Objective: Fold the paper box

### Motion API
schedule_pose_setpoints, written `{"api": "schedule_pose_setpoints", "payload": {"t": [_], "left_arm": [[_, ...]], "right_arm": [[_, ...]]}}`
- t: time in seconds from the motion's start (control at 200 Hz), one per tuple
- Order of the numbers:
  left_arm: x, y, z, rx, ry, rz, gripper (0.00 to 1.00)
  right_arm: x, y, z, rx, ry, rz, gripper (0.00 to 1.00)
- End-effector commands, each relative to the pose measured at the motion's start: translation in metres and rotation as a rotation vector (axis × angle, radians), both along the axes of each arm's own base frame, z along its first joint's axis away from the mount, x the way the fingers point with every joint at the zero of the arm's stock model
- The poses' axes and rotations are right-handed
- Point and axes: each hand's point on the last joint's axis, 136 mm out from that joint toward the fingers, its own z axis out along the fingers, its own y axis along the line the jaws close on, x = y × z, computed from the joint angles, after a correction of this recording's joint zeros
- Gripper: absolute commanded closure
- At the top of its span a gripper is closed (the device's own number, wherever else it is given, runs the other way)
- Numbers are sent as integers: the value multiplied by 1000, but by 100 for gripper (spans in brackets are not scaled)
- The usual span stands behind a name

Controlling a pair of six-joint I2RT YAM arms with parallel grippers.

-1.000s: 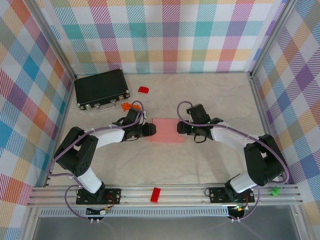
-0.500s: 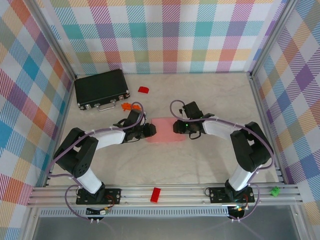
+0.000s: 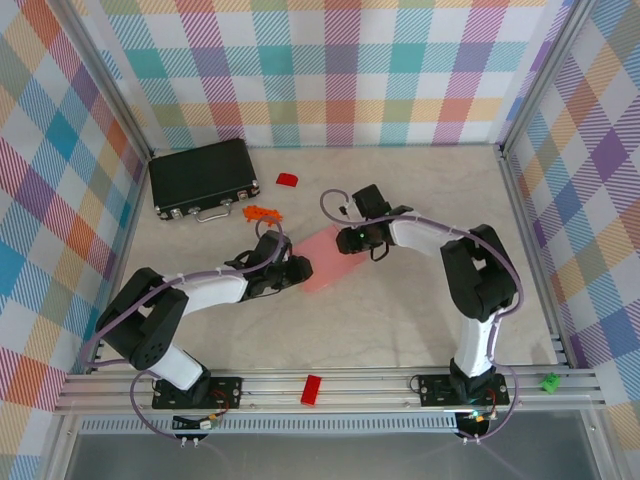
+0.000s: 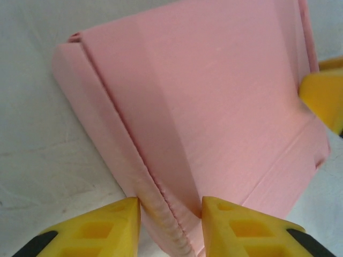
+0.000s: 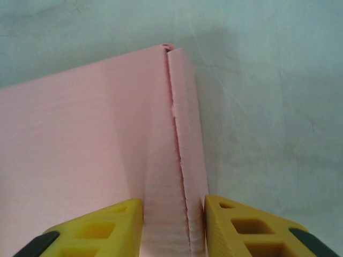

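The paper box (image 3: 325,262) is pale pink and lies slantwise in the middle of the table, between the two grippers. My left gripper (image 3: 301,271) is at its lower-left end. In the left wrist view the left gripper (image 4: 170,217) is part open around a folded side wall of the paper box (image 4: 214,96), one yellow finger (image 4: 102,230) outside it and one inside. My right gripper (image 3: 346,240) is at the upper-right end. In the right wrist view the right gripper (image 5: 174,220) is shut on the opposite wall of the paper box (image 5: 80,139).
A black case (image 3: 203,177) lies at the back left. A small red block (image 3: 287,179) and orange pieces (image 3: 262,212) sit near it. Another red block (image 3: 311,389) rests on the front rail and a green piece (image 3: 548,381) at its right end.
The right gripper moved left and farther back and closed on the box's wall. The box turned from lying level to slanting. The left gripper shifted slightly nearer.
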Motion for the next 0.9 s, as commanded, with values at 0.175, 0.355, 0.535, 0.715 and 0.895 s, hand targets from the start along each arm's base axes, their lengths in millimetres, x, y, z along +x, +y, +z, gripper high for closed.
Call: {"api": "schedule_pose_setpoints", "payload": {"t": [0.175,0.355,0.535,0.715,0.895], "left_arm": [[-23,-15,-3,-70,48,5,62],[-21,-1,23,6,-15,9,52],[-19,25,57,142,-113,17,38],[5,45,67,233,-169,-13,30],[46,42,65,248,-215,-111,25]], "right_arm": [[13,12,-6,-54,-9,108,61],[33,-1,28,-20,-54,-17,56],[34,-21,70,62,-83,-134,52],[7,-41,83,192,-16,-250,44],[-32,-47,74,331,80,-342,40]]}}
